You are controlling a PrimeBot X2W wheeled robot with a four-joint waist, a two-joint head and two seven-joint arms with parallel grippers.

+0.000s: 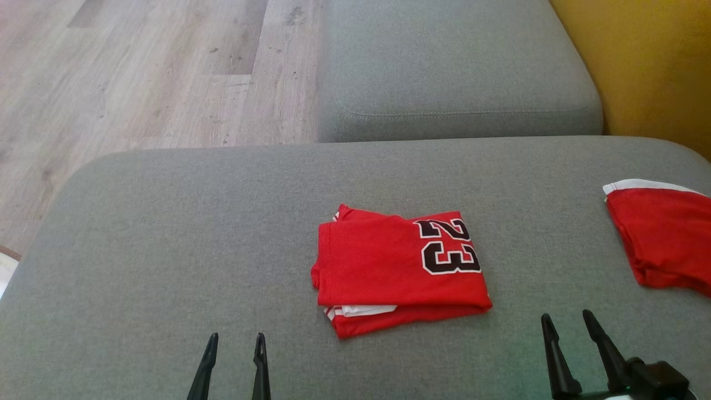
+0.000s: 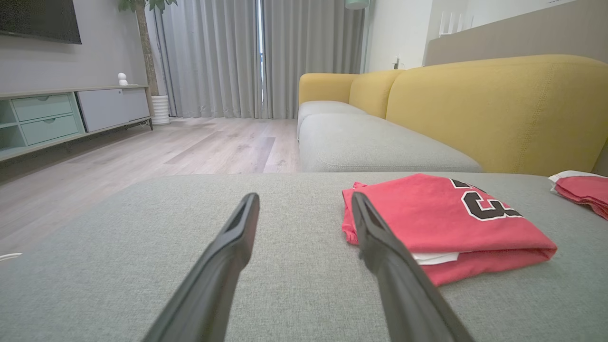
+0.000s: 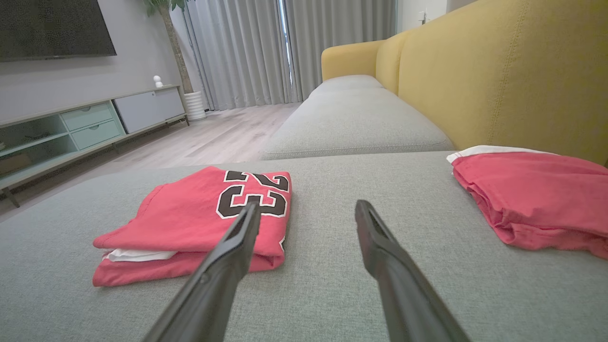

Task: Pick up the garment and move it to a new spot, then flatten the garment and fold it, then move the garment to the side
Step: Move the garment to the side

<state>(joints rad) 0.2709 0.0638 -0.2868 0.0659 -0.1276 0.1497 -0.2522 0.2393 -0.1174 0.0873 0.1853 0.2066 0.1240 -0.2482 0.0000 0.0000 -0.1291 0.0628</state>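
A red garment [image 1: 397, 269] with a black "23" lies folded in a neat rectangle on the middle of the grey cushion [image 1: 166, 233], white trim showing at its near edge. My left gripper [image 1: 236, 339] stands open near the cushion's front edge, to the left of the garment and apart from it. My right gripper [image 1: 567, 319] is open too, just to the right of the garment's near corner. The left wrist view has the garment [image 2: 441, 223] beyond the right finger; the right wrist view has it [image 3: 190, 223] behind the left finger. Nothing lies between either pair of fingers.
A second folded red garment [image 1: 664, 239] with a white edge lies at the cushion's right side. Another grey seat cushion [image 1: 455, 72] and the yellow sofa back [image 1: 650, 61] lie beyond. Wooden floor [image 1: 139, 72] is to the left, with a TV cabinet [image 2: 57, 118] across the room.
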